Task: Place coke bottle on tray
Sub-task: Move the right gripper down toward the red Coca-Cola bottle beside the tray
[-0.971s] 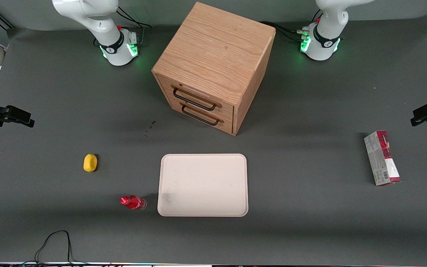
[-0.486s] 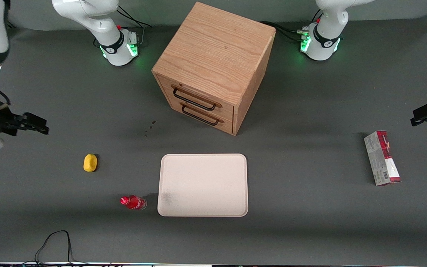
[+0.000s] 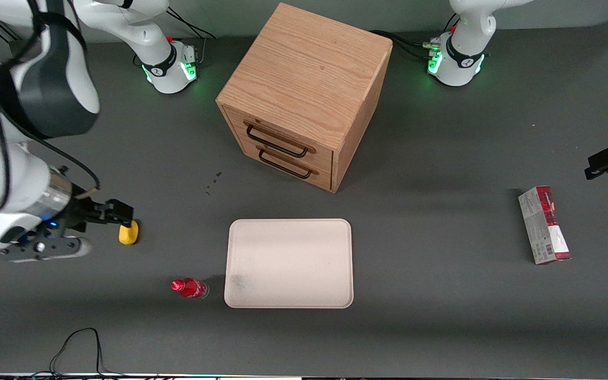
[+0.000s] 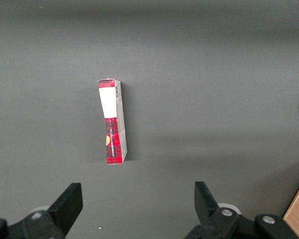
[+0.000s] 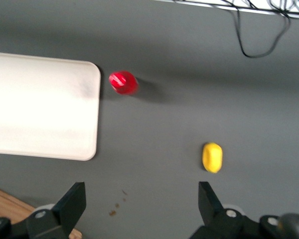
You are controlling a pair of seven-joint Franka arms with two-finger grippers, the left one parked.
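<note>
Wooden drawer cabinet mid-table, yellow lump twd working arm's end, red-grey carton twd parked arm's.

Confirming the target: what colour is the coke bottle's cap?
Red, clearest in the front view: coke bottle beside the tray; gripper open above.

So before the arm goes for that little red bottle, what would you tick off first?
1. Bottle reachable: ok. The coke bottle stands on the table beside the tray, nothing on it.
2. Tray has room: ok. Its surface is bare.
3. Gripper ready: ok. The gripper is open and holds nothing.
4. Gripper lined up: not ok. It hangs by the yellow lump, which is farther from the front camera than the bottle.
5. Clear path: probably ok. Only bare table lies between lump and bottle.
6. Other things clear: ok. The wooden cabinet and the red carton stand apart from both.
</note>
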